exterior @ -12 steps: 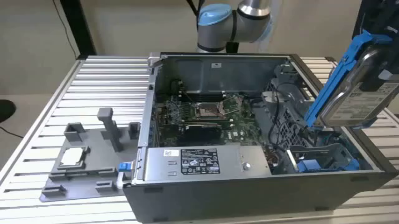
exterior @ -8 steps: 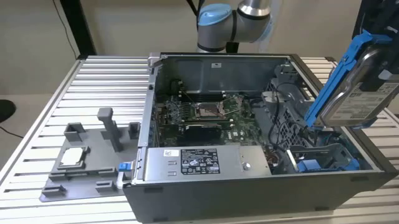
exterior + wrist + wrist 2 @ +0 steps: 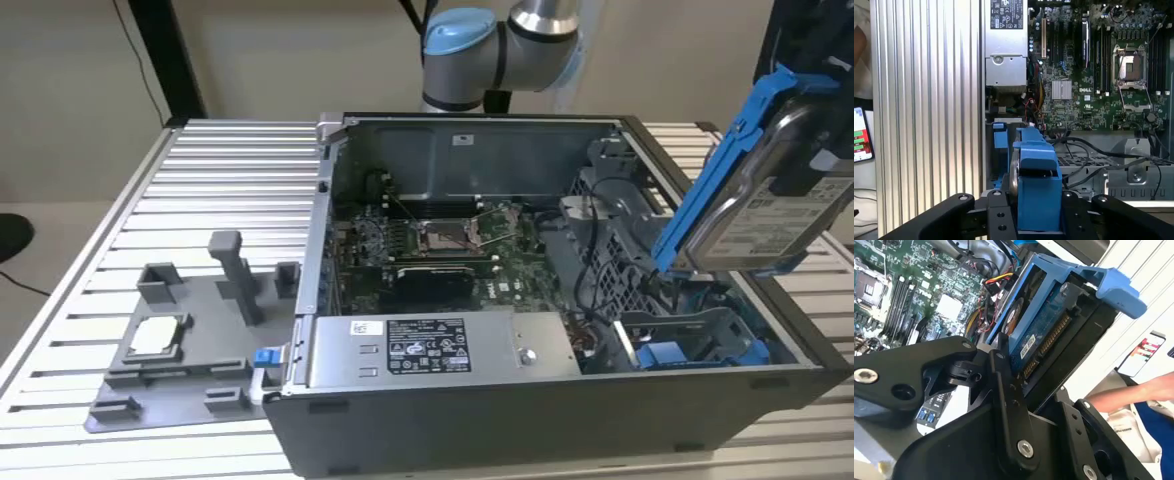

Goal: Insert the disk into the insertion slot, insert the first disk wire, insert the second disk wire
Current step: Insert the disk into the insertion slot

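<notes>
My gripper (image 3: 1036, 222) is shut on the disk (image 3: 767, 200), a silver drive with a white label in a bright blue carrier. In the exterior view the disk hangs tilted, nearly on edge, above the open computer case's right end. Below it, at the case's front right corner, lies the insertion slot (image 3: 687, 345), a dark bay with blue rails. In the first wrist view the black fingers (image 3: 999, 220) clamp the blue carrier (image 3: 1036, 185) from both sides, with the slot's blue rail (image 3: 999, 136) beyond. The second wrist view shows the disk's connector edge (image 3: 1046, 347). Loose black cables (image 3: 1094, 150) run beside the bay.
The open case holds a grey labelled power-supply box (image 3: 427, 345), a motherboard (image 3: 441, 240) and a perforated grey cage (image 3: 627, 250). A grey fixture (image 3: 174, 330) sits on the slatted metal table (image 3: 227, 180) at the exterior view's left. A person's arm (image 3: 1124, 395) and a phone (image 3: 860, 135) lie beside the table.
</notes>
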### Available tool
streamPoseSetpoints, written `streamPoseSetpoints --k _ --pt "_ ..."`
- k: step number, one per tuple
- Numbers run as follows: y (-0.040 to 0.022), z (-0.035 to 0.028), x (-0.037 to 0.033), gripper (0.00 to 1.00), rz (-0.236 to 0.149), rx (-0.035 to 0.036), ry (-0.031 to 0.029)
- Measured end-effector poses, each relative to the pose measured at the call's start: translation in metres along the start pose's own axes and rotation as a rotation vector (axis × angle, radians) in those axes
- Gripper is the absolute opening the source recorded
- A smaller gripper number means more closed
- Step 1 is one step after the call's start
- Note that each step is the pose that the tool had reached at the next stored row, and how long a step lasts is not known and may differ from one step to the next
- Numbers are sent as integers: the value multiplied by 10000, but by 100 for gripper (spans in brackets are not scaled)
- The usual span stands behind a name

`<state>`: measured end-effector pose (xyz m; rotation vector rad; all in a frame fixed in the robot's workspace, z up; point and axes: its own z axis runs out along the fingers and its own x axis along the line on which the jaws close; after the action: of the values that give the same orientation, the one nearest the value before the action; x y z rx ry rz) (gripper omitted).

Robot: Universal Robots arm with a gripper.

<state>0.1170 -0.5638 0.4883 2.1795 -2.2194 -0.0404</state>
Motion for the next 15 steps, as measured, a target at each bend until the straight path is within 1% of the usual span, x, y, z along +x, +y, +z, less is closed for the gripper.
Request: streamPoseSetpoints --k 2,7,11,15 --pt "0 2 10 0 0 0 0" --pt "-2 20 71 0 0 0 -14" --pt "-1 49 91 0 23 0 -13" --pt "3 91 98 0 241 -1 -22"
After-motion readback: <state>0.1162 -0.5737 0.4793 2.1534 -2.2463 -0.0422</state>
